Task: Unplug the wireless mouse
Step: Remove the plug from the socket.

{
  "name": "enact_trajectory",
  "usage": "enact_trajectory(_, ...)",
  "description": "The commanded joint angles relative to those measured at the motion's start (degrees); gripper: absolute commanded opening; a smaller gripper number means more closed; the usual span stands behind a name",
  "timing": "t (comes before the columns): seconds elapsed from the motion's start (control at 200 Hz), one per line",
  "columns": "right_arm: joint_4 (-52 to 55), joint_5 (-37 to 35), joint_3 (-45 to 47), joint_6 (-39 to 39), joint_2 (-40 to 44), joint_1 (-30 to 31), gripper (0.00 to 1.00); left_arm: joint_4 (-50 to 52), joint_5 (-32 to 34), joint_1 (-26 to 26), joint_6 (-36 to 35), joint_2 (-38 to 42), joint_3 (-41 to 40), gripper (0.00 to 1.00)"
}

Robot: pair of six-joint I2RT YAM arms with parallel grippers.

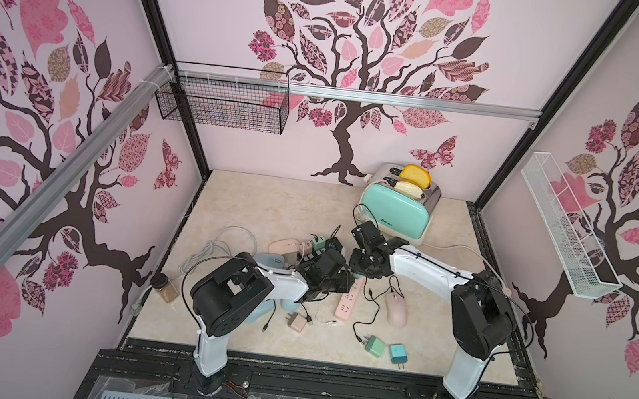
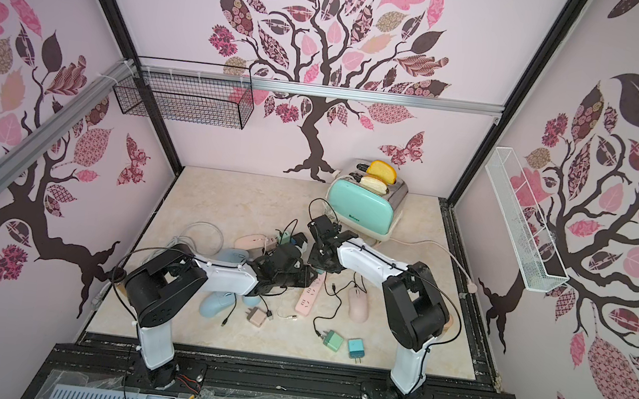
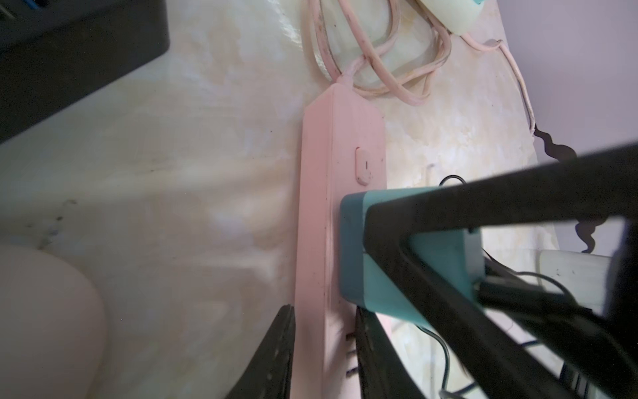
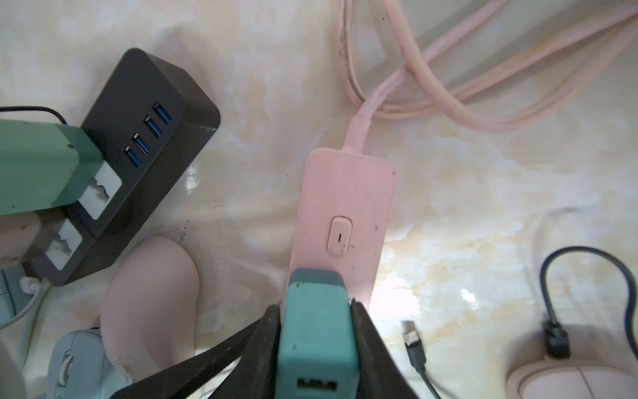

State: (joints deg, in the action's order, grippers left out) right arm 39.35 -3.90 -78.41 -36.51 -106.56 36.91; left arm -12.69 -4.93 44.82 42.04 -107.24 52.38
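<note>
— At the middle of the table [image 1: 267, 202], how far along is it?
— Nothing is out yet, I'd say. The teal adapter [image 4: 316, 328] sits plugged into the pink power strip [image 4: 345, 200]. The right gripper [image 4: 316, 309] is narrowed onto the adapter, a jaw pressed to each side. The left gripper [image 3: 324, 311] straddles the strip, jaws against its edges, apparently pinning it down. What is left is pulling the adapter free.
— And the wireless mouse [image 1: 395, 309]?
— I take it for the pink one lying beside the strip on the right arm's side, a black lead [image 4: 556, 340] in its nose. Whether that lead reaches this adapter, I can't trace.
— Any writing?
— A short word on the mint toaster [image 1: 394, 210], too small to read surely, and a dash mark on the strip's switch [image 4: 340, 235].
</note>
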Motion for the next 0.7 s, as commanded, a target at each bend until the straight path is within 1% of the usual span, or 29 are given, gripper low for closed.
enact_trajectory(0.0,11.37,9.45,-14.32,4.12,-2.29,0.91,0.00,12.51,5.97,-1.45,-1.35,-5.64,-3.04,0.31)
enact_trajectory(0.045,16.55,10.74,-19.50,4.64,-4.54,0.39,0.00,12.69,6.12,-1.40,-1.35,-5.78,-2.94,0.31)
enact_trajectory(0.12,18.30,15.13,-21.77,3.93,-5.38,-1.38,0.00,12.91,6.23,-1.40,-1.61,-6.18,-2.64,0.31)
enact_trajectory(0.195,18.06,20.86,-21.66,3.13,-5.90,-4.73,0.00,12.95,6.40,-1.48,-1.76,-6.28,-2.54,0.30)
enact_trajectory(0.265,19.21,21.60,-22.27,3.71,-5.99,-6.75,0.00,13.04,6.70,-1.48,-2.13,-6.34,-2.55,0.30)
enact_trajectory(0.335,18.94,22.47,-21.94,4.25,-5.53,-7.20,0.00,13.03,6.56,-1.68,-2.14,-6.69,-2.46,0.30)
enact_trajectory(0.4,13.61,23.50,-18.03,4.34,-2.53,-6.75,0.00,12.70,5.99,-1.96,-1.85,-6.97,-2.45,0.30)
enact_trajectory(0.425,9.98,22.40,-15.23,4.34,-0.48,-6.15,0.00,12.53,5.72,-2.08,-1.72,-7.02,-2.54,0.29)
enact_trajectory(0.46,6.37,18.98,-12.04,4.53,2.13,-5.00,0.00,12.51,5.29,-2.33,-1.53,-7.18,-2.43,0.29)
enact_trajectory(0.555,-2.01,11.26,-4.32,5.93,6.69,-1.52,0.00,12.13,4.42,-2.75,-1.12,-7.28,-2.48,0.29)
enact_trajectory(0.645,-5.39,10.43,-1.54,4.70,8.41,-1.13,0.00,11.88,4.51,-2.81,-0.63,-5.90,-3.27,0.30)
enact_trajectory(0.695,-6.68,9.17,-0.60,4.63,9.88,-1.19,0.00,11.37,3.69,-2.94,-0.15,-4.16,-4.29,0.33)
